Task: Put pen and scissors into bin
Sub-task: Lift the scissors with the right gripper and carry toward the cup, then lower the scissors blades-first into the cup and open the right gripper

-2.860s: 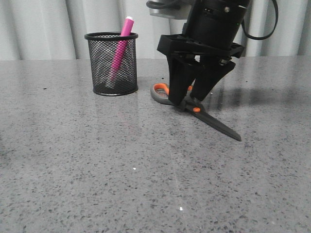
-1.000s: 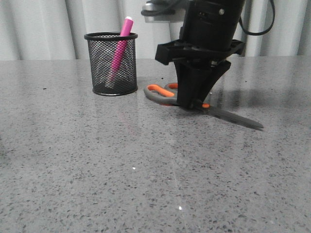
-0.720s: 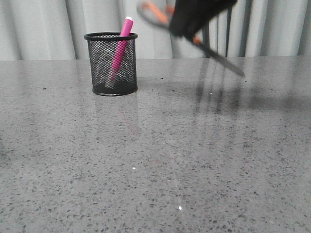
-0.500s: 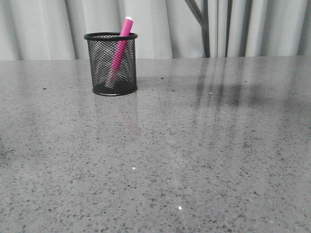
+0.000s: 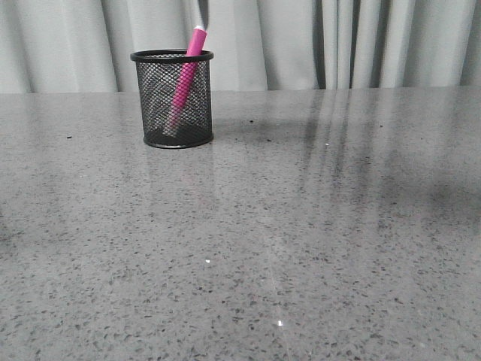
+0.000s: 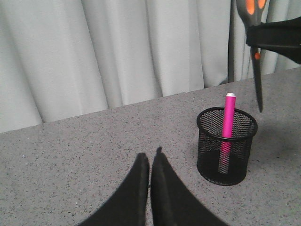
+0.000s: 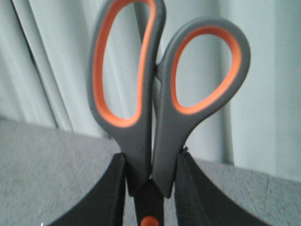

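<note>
- Speckled grey stone tabletop (image 5: pixel 301 248), glossy, carrying soft reflections.
- Pale pleated curtains (image 5: pixel 421 41) span the backdrop at 12 o'clock.

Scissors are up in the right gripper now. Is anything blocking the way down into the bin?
Only the pen occupies the bin, leaning against its rim; the rest of the mouth is open. The scissors hang blades down in the right gripper, above and beside the bin, with only air between.

The pen (image 5: pixel 185 77) is magenta-pink with a white tip, standing in a black mesh bin (image 5: pixel 172 98). The scissors (image 7: pixel 160 113) are dark grey with orange-lined loops. Grey speckled table (image 5: pixel 301 241), pale curtains (image 6: pixel 94 56).
</note>
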Robot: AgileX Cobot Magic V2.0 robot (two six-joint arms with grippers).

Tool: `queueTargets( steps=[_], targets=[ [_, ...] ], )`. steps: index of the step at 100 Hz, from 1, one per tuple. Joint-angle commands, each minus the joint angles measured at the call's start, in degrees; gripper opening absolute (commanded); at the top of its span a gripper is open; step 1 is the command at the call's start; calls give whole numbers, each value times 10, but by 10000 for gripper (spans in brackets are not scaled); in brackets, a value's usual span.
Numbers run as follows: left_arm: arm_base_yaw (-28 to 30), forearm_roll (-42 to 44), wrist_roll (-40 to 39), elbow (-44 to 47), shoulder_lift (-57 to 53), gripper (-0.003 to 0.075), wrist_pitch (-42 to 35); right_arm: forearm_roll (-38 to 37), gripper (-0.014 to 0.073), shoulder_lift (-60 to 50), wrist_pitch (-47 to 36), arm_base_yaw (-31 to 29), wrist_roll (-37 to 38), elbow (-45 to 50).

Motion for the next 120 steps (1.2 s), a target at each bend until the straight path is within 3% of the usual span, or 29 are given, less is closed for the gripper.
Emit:
queueTargets(
  steps=[1,25,120],
  targets=[
    [0,-17,-4,-15,-2,-19,-32,-13,-76,-4,-113,7,-2,-15],
    [0,-17,-4,-15,-2,-19,-32,-26,-76,38,-139,11,-2,-18],
    [0,-17,-4,-15,-2,-19,-32,-26,-76,70,-97,25,-2,19]
  ],
)
